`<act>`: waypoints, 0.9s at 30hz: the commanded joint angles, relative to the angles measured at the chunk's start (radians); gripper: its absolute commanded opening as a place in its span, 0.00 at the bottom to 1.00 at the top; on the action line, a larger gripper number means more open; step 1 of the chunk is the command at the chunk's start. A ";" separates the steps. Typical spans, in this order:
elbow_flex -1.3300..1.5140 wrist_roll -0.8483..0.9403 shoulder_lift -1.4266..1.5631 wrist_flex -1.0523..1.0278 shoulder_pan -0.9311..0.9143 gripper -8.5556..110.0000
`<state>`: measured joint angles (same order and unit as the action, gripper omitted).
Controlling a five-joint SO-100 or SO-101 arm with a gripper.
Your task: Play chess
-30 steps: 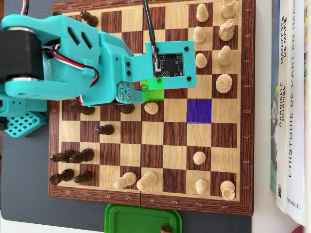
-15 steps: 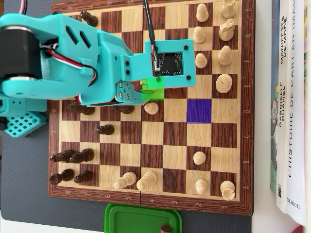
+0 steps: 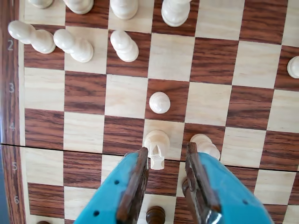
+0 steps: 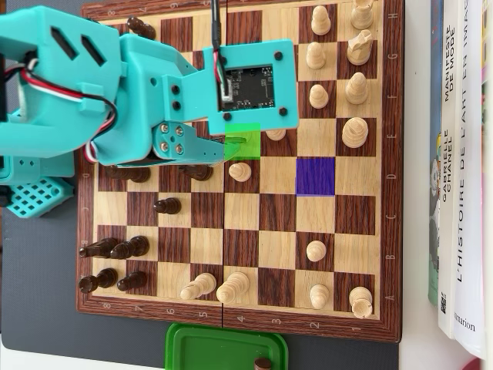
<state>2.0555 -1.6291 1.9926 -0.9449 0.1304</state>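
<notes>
The wooden chessboard (image 4: pixel 277 254) fills the wrist view (image 3: pixel 84 93). My teal gripper (image 3: pixel 167 154) enters from the bottom with its jaws open. A white piece (image 3: pixel 156 144) stands between the fingertips, close to the left finger (image 3: pixel 138 179), with a gap to the right one. A white pawn (image 3: pixel 204 143) stands just outside the right finger. Another white pawn (image 3: pixel 160 102) stands one square ahead. In the overhead view the gripper (image 4: pixel 235 142) is over a green-marked square (image 4: pixel 250 142). A purple-marked square (image 4: pixel 316 176) lies to its lower right.
Dark pieces (image 4: pixel 115 248) crowd the board's left, and a dark pawn (image 3: pixel 155 214) sits under the jaws. White pieces (image 4: pixel 354 132) stand at the right, and two stand near the bottom edge. A green tub (image 4: pixel 223 347) sits below the board. Books (image 4: pixel 462 169) lie at the right.
</notes>
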 commanded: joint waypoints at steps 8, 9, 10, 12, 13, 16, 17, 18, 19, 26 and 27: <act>-0.034 -0.003 0.184 0.009 -0.018 0.18; -0.034 -0.003 0.201 0.009 -0.029 0.18; -0.034 -0.002 0.216 0.011 -0.040 0.18; -0.034 0.000 0.247 0.011 -0.058 0.18; -0.034 0.000 0.262 0.014 -0.069 0.18; -0.011 0.002 0.308 0.063 -0.103 0.18; 0.008 0.002 0.325 0.092 -0.109 0.18; 0.029 0.002 0.344 0.120 -0.117 0.18; 0.051 0.002 0.364 0.152 -0.123 0.18; 0.195 0.002 0.495 0.357 -0.146 0.19; 0.212 0.002 0.508 0.388 -0.146 0.19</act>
<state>2.2565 -1.6291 2.4528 -0.6213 -0.0015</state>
